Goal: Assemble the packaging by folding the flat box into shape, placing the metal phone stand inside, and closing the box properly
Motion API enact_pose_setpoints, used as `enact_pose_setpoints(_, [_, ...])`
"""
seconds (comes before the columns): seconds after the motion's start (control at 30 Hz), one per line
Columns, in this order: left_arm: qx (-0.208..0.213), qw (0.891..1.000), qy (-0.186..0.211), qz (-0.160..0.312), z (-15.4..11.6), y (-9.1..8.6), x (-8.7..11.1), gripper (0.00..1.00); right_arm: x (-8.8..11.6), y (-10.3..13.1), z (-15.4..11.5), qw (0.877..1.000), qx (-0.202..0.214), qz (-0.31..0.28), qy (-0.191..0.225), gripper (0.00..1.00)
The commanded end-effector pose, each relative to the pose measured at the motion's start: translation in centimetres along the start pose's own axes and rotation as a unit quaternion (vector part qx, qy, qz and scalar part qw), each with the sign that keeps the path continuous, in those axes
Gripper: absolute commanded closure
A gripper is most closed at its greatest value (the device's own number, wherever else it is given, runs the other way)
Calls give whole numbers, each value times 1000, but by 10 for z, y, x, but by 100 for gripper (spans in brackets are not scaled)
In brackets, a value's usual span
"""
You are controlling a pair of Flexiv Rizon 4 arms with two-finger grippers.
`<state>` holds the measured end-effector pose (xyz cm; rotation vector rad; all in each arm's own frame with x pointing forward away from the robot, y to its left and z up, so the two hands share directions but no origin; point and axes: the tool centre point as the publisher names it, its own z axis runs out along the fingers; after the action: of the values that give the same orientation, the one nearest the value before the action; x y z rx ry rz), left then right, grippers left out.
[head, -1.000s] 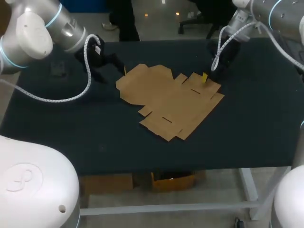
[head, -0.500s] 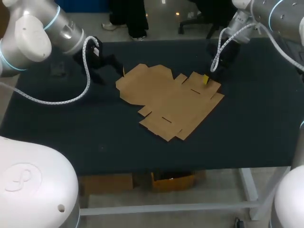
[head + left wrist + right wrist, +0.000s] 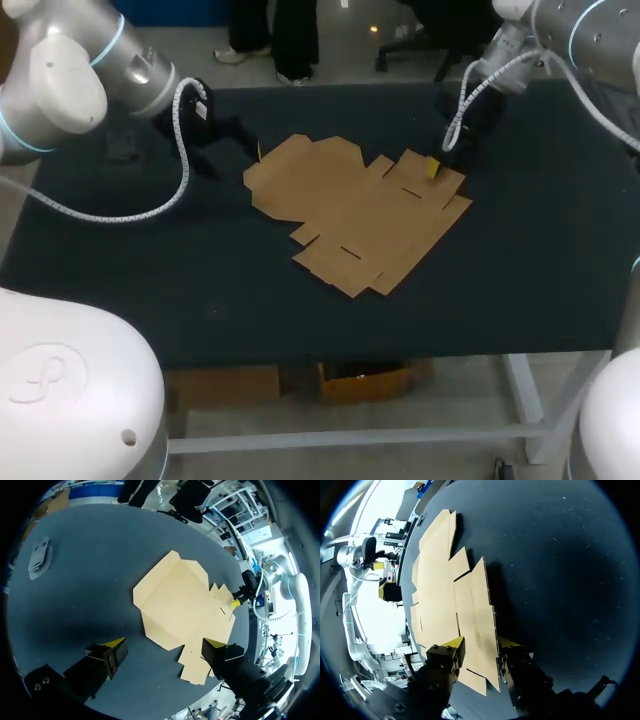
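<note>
Flat box point(image 3: 355, 215): unfolded, centre of frame.
Left gripper point(image 3: 165, 642): fingers spread wide, empty, at box's upper-left edge.
Right gripper point(image 3: 480, 642): fingers apart, at box's upper-right flap.
Metal phone stand point(image 3: 40, 557): upper left, well apart from box.

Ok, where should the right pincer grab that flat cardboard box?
Probably its far-right flap, from the far side: the box lies flat, so only a thin outer edge is grippable, and the right pincer sits open astride that flap.
</note>
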<state>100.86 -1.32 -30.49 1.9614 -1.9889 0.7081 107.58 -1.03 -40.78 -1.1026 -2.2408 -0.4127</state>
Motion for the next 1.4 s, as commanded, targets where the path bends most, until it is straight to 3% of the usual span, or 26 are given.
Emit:
enact_pose_setpoints(0.03, [1, 1000, 0, 0, 0, 1, 0, 0, -5, -1, -2, 997, -9, -3, 80, 66])
enact_pose_setpoints(0.17, [0, 1000, 0, -1, 1, 1, 0, 0, -6, -3, -2, 996, -26, -2, 81, 75])
enact_pose_setpoints(0.33, [-1, 1000, 0, -2, 1, 1, -1, 0, -6, -5, -2, 996, -44, -3, 82, 100])
enact_pose_setpoints(0.93, [-3, 1000, 2, -3, 3, 0, -4, 0, 1, -13, -3, 988, -135, -4, 70, 100])
enact_pose_setpoints(1.4, [-6, 1000, 4, -5, 5, -2, -6, 0, 12, -16, 0, 983, -174, 14, 49, 100])
